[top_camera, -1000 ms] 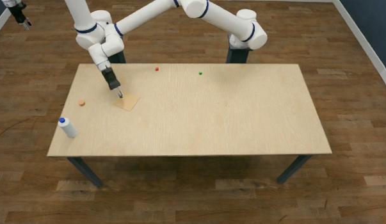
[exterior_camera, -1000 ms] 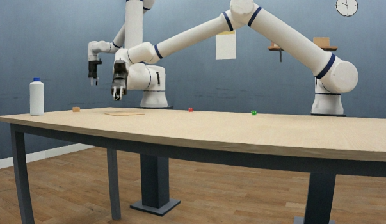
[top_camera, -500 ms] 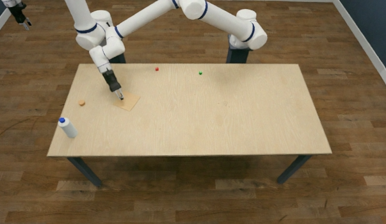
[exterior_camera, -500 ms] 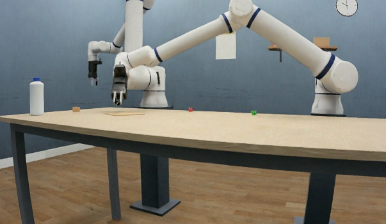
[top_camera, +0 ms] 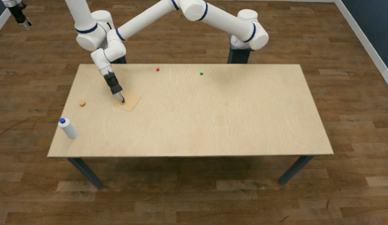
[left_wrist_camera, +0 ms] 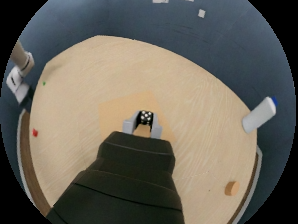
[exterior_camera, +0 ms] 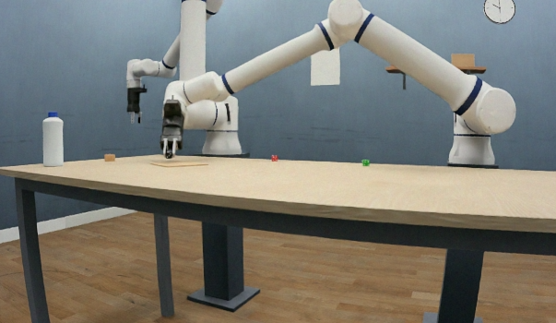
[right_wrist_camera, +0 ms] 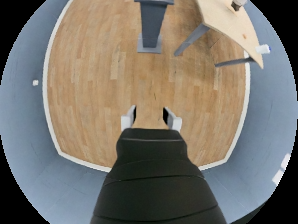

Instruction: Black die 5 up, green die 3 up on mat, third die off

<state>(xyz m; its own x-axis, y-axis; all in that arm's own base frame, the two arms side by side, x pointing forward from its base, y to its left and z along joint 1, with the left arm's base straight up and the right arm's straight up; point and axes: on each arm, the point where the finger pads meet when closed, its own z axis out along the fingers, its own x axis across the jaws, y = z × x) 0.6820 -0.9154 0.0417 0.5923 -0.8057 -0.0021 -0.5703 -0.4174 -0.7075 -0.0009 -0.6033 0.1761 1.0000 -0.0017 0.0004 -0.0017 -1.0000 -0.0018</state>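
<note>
Tan mat (top_camera: 132,103) (exterior_camera: 194,164) (left_wrist_camera: 115,115), top view: your L gripper (top_camera: 122,99) (exterior_camera: 169,154) (left_wrist_camera: 146,119) (right_wrist_camera: 235,7) is over it, prob. to set down the black die (exterior_camera: 169,155) (left_wrist_camera: 146,117) w/ 5 up. Red die (top_camera: 157,69) (exterior_camera: 274,158) (left_wrist_camera: 35,132) and green die (top_camera: 201,73) (exterior_camera: 365,162) (left_wrist_camera: 44,83) are off the mat near the table's back edge; red can stay put, green needs its turn to 3 and a trip over. R gripper (top_camera: 27,26) (exterior_camera: 136,119) (right_wrist_camera: 149,112) is parked off the table, presumably to keep your workspace free. At this size you can't split black die from dark fingertips, nor read pips on the other two.

Ext. view: L fingers are low, just above the mat, so you're likely near release; any gap under the die is too small to judge. Bottle (top_camera: 69,128) (exterior_camera: 53,140) (left_wrist_camera: 260,117) (right_wrist_camera: 263,49) and wooden disc (top_camera: 82,103) (exterior_camera: 110,158) (left_wrist_camera: 231,188) (right_wrist_camera: 244,36) sit apart from the mat, out of your way.

L wrist cam: fingers closed on the black die, w/ what looks like a 5 pattern facing you. Its other faces are hidden, and the gripper body covers part of the mat. Check it's level before letting go.

R wrist cam: fingers wide open, nothing between; only part of the table shows, no dice you can make out.
</note>
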